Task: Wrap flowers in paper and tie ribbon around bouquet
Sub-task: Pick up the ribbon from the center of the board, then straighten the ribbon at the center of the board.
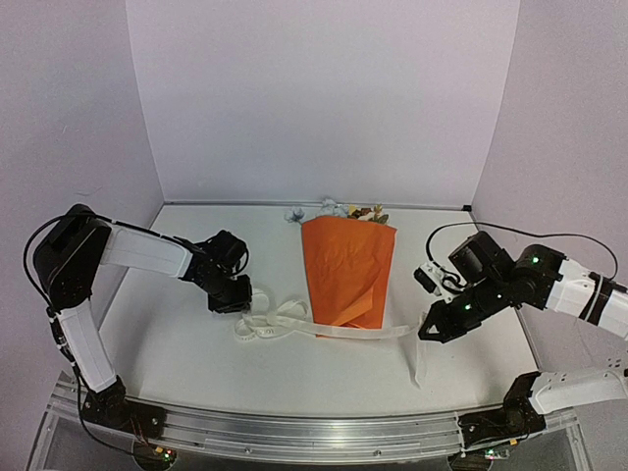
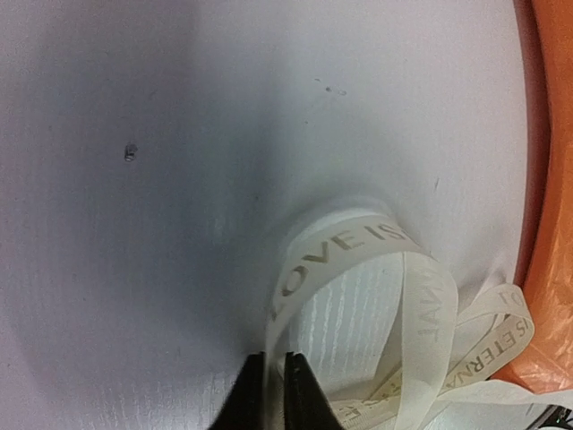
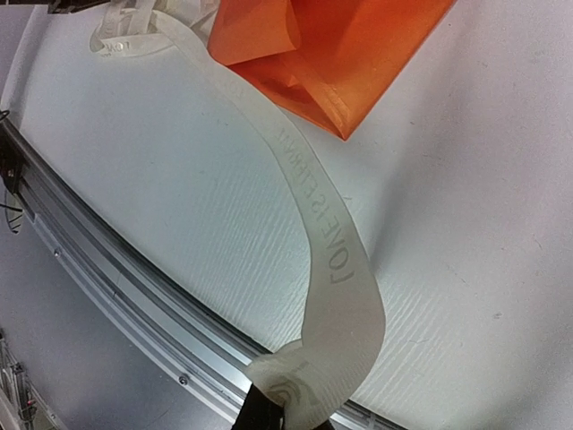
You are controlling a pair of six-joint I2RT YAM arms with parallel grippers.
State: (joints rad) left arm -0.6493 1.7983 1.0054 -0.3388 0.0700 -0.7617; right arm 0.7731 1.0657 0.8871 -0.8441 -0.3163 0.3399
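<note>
While the bouquet (image 1: 345, 275) lies at the middle of the top view, its orange paper (image 1: 334, 250) cone narrows toward the lower edge and the flowers (image 1: 353, 211) peek out at the upper end. The ribbon (image 1: 285, 322) passes just by the narrow tip. Left of the cone it piles into loops, and the left gripper (image 1: 235, 297) holds one loop between nearly closed fingers. At lower right the right gripper (image 1: 429, 334) pinches the ribbon's other end tight, with a short tail below it. All of this is over the white table (image 1: 177, 373).
</note>
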